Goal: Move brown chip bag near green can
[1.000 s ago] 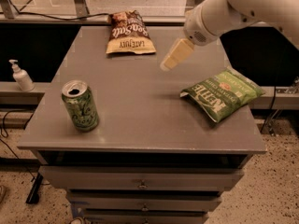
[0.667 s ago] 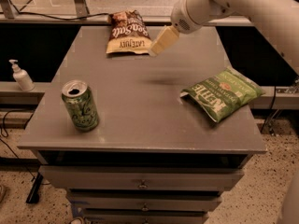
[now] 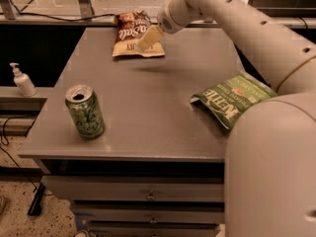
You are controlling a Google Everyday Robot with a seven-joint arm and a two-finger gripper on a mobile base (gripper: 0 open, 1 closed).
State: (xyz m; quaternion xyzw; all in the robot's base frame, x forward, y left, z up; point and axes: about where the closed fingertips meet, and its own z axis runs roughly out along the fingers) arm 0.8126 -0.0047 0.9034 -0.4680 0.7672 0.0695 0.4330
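My gripper point(image 3: 149, 37) overlaps the brown chip bag point(image 3: 129, 34), top centre (open or closed, I cannot tell); green can point(image 3: 85, 111) stands lower left.

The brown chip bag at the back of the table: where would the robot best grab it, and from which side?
Probably from above, pinching a fold of its crinkly middle. The brown chip bag lies flat on the table, so there is no raised edge to get under from the side. The tool hovers over the bag's right part.
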